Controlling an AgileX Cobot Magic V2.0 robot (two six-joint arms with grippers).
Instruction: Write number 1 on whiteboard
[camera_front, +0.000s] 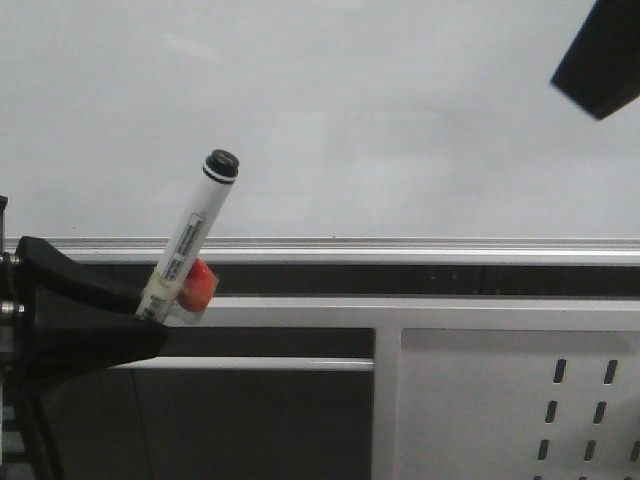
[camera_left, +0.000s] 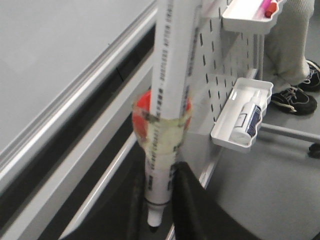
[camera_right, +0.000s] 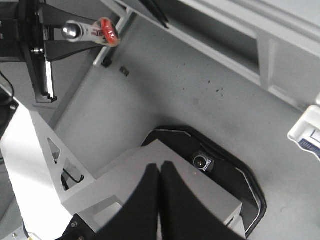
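The whiteboard (camera_front: 350, 120) fills the upper front view, with its silver rail (camera_front: 400, 247) along the bottom. No number 1 is in view on it. My left gripper (camera_front: 150, 325) (camera_left: 157, 200) is shut on a white marker pen (camera_front: 195, 235) (camera_left: 167, 75), which has a red piece (camera_front: 200, 283) taped to it. The pen tilts up, and its black-ringed end lies over the board's lower part. Its narrow white-tipped end sits between the fingers. My right gripper (camera_right: 160, 172) is shut and holds nothing. It hangs as a dark shape (camera_front: 600, 55) at the upper right.
A white panel with slotted holes (camera_front: 520, 400) stands below the board. White trays hang on it: one with a bottle (camera_left: 242, 115), another with markers (camera_left: 250, 15). A person's shoe (camera_left: 295, 97) is on the floor. A small camera (camera_right: 201, 161) sits under my right gripper.
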